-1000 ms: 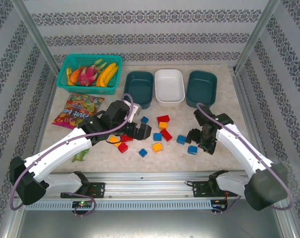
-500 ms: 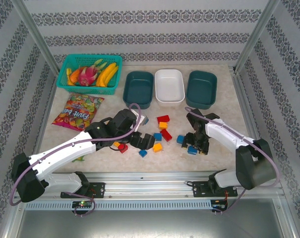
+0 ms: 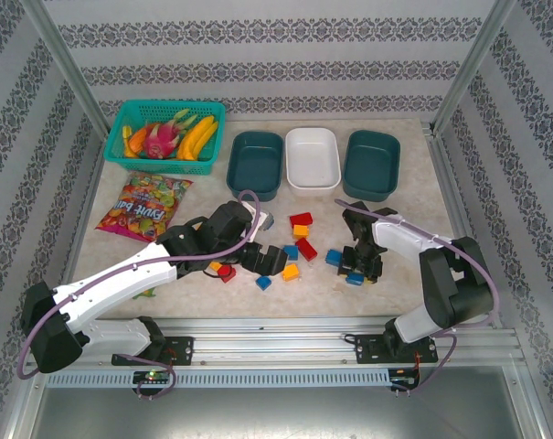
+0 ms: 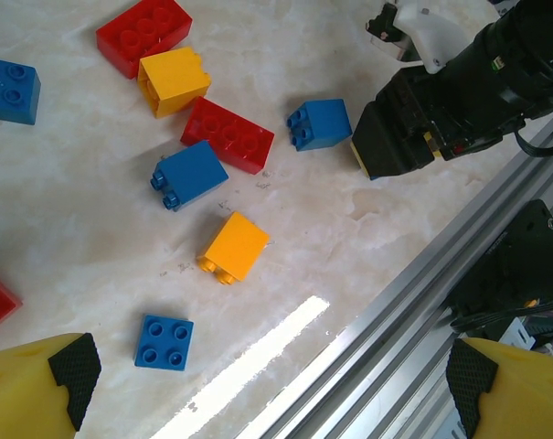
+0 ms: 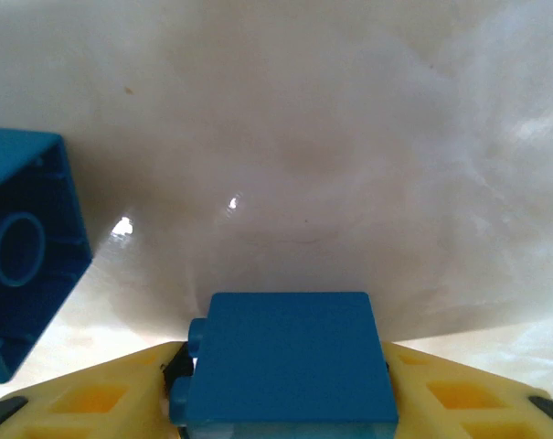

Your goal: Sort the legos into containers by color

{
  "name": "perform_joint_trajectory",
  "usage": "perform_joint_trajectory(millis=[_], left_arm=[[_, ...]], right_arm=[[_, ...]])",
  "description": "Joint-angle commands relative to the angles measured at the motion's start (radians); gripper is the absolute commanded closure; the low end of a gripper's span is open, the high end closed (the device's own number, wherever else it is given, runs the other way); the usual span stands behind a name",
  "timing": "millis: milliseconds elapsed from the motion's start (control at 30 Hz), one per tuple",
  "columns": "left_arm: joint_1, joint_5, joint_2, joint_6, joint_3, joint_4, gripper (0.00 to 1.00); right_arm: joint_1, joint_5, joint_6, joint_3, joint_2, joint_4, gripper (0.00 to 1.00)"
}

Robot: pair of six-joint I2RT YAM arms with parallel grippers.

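On the near right of the bench (image 3: 422, 206), the right gripper (image 3: 358, 265) is closed on a blue lego (image 5: 290, 352); lift it straight, clear of the neighbouring blue lego (image 5: 20, 265), before crossing to the far teal tub (image 3: 371, 163).

The bench (image 3: 413, 183) looks like pale marbled stone or laminate, smooth, with a soft sheen that catches glare in the left wrist view. The legos (image 4: 232, 247) are hard, glossy plastic, and the blue lego (image 5: 285, 357) has a smooth satin face. The containers (image 3: 256, 165) are smooth plastic. The snack bag (image 3: 145, 205) is shiny printed film, and the near rail (image 4: 395, 329) is brushed metal.
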Motion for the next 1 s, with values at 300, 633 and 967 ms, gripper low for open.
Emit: perform_joint_trajectory(millis=[300, 633, 967], left_arm=[[-0.002, -0.032, 0.045, -0.072, 0.143, 0.031, 0.00], [0.157, 0.040, 0.348, -0.078, 0.535, 0.014, 0.00], [0.223, 0.083, 0.633, -0.080, 0.860, -0.030, 0.00]], right_arm=[[0.017, 0.156, 0.002, 0.224, -0.197, -0.188, 0.62], [-0.189, 0.181, -0.111, 0.753, 0.153, -0.170, 0.64], [-0.309, 0.089, -0.140, 1.187, 0.663, -0.194, 0.64]])
